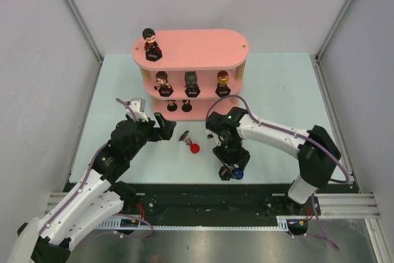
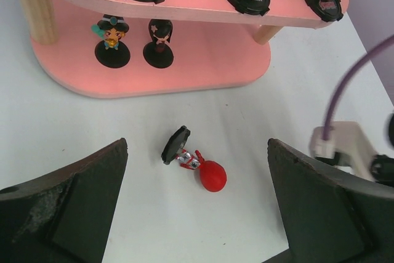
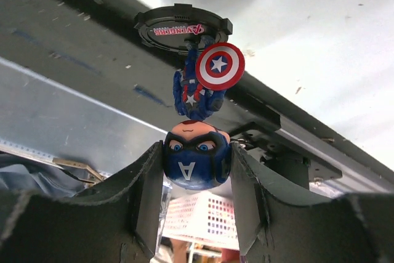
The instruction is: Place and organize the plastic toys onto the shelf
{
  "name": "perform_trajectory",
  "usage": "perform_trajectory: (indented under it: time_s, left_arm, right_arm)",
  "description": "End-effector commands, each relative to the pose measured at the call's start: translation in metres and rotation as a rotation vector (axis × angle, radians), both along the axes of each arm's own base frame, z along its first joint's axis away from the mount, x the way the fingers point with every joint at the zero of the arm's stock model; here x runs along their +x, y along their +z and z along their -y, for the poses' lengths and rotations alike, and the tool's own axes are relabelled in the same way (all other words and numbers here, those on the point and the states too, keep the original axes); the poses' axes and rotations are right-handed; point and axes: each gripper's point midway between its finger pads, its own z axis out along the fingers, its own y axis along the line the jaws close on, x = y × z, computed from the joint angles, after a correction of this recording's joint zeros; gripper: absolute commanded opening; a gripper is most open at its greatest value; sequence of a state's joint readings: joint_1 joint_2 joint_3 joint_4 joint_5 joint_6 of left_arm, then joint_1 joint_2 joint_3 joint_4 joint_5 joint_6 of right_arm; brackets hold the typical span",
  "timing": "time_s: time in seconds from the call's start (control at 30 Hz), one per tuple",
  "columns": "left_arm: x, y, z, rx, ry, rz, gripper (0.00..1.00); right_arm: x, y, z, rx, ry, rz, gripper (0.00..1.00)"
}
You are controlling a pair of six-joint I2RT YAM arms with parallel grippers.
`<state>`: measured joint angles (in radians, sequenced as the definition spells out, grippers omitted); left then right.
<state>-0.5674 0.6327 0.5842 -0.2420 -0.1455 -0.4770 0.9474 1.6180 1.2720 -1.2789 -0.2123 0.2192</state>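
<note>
Near front edge of table (image 1: pixel 283 90), right claw (image 3: pixel 197 152) clamped on head of blue-headed figurine (image 3: pixel 196 100). Left claw (image 2: pixel 197 147) spread apart, left of red-headed figurine (image 2: pixel 212 175) lying toppled before shelf (image 2: pixel 209 60).

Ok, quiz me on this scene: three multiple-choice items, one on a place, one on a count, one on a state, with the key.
1. The red-headed figurine is
A. on top of the shelf
B. lying on the table in front of the shelf
C. standing on the shelf's bottom board

2. Figurines on the shelf's middle board:
A. one
B. five
C. three

3. The right end effector is
A. shut on the blue-headed figurine
B. open and empty
C. shut on nothing

Key:
1 B: it lies tipped on its side on the table.
2 C: a dark-haired figurine, a black-headed figurine and a red-gold figurine stand there.
3 A: both fingers press against its head.
</note>
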Motion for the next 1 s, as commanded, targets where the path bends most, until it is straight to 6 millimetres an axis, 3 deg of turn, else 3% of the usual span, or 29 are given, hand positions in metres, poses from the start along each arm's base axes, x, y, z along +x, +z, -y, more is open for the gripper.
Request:
perform_trajectory:
  time_s: [0.0, 0.2, 0.37, 0.4, 0.5, 0.67, 0.7, 0.97]
  left_arm:
    - [-0.002, 0.011, 0.004, -0.005, -0.038, 0.049, 1.0]
    - [-0.004, 0.015, 0.002, -0.002, -0.039, 0.064, 1.0]
    - [-0.003, 0.012, 0.003, 0.004, -0.046, 0.06, 1.0]
    - [-0.003, 0.011, 0.004, 0.003, -0.049, 0.056, 1.0]
    - [-0.003, 0.012, 0.007, 0.006, -0.058, 0.054, 1.0]
    - [-0.001, 0.011, 0.007, 0.009, -0.057, 0.052, 1.0]
    - [-0.001, 0.011, 0.007, 0.009, -0.057, 0.051, 1.0]
    - [0.001, 0.012, 0.012, 0.003, -0.075, 0.052, 1.0]
  right_arm:
    - [0.008, -0.013, 0.013, -0.147, -0.034, -0.022, 0.04]
    - [0.024, -0.026, 0.014, -0.221, -0.052, -0.014, 0.1]
    - [0.032, -0.026, 0.014, -0.218, -0.066, 0.007, 0.31]
    - [0.035, -0.026, 0.013, -0.215, -0.072, 0.017, 0.39]
    - [0.047, -0.017, 0.009, -0.182, -0.087, 0.063, 0.54]
    - [0.055, -0.008, 0.006, -0.134, -0.101, 0.086, 0.69]
    - [0.056, -0.007, 0.004, -0.12, -0.102, 0.091, 0.77]
    - [0.073, 0.008, -0.01, -0.019, -0.161, 0.173, 0.85]
